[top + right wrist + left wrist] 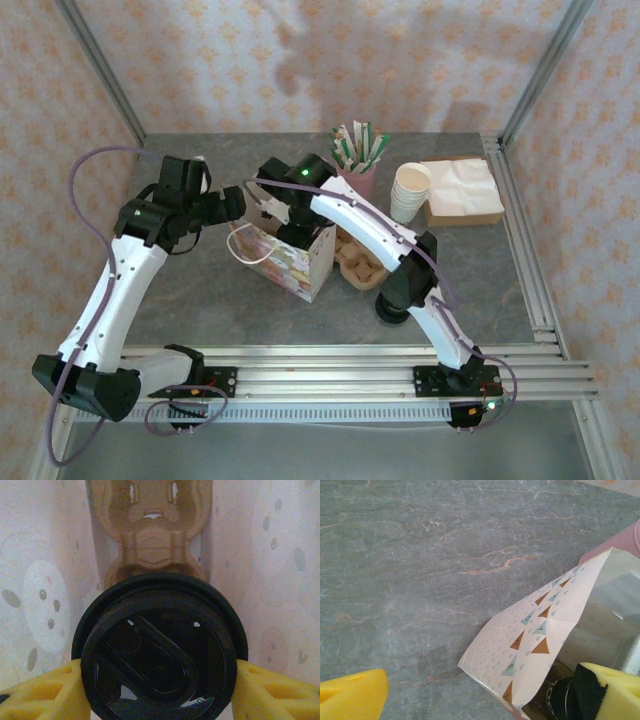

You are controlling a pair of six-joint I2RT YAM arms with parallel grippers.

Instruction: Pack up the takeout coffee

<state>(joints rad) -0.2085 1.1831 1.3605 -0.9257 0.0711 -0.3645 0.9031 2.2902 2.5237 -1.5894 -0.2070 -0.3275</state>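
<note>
A takeout coffee with a round black domed lid point(160, 660) sits between the yellow fingers point(40, 692) of my right gripper point(160, 690), which is shut on it. It hangs inside the patterned paper bag point(292, 258), over a brown pulp carrier point(150, 535) at the bag's bottom. My right gripper point(272, 205) reaches into the bag's mouth from above. My left gripper point(485, 702) is open and held up by the bag's left end, near its rim. A second dark cup point(392, 303) stands on the table, partly hidden by the right arm.
A brown cup carrier point(360, 262) lies right of the bag. Behind it stand a pink cup of packets point(358, 152), a stack of white paper cups point(410, 190) and a tray of napkins point(462, 190). Metal rails point(330, 375) run along the near edge.
</note>
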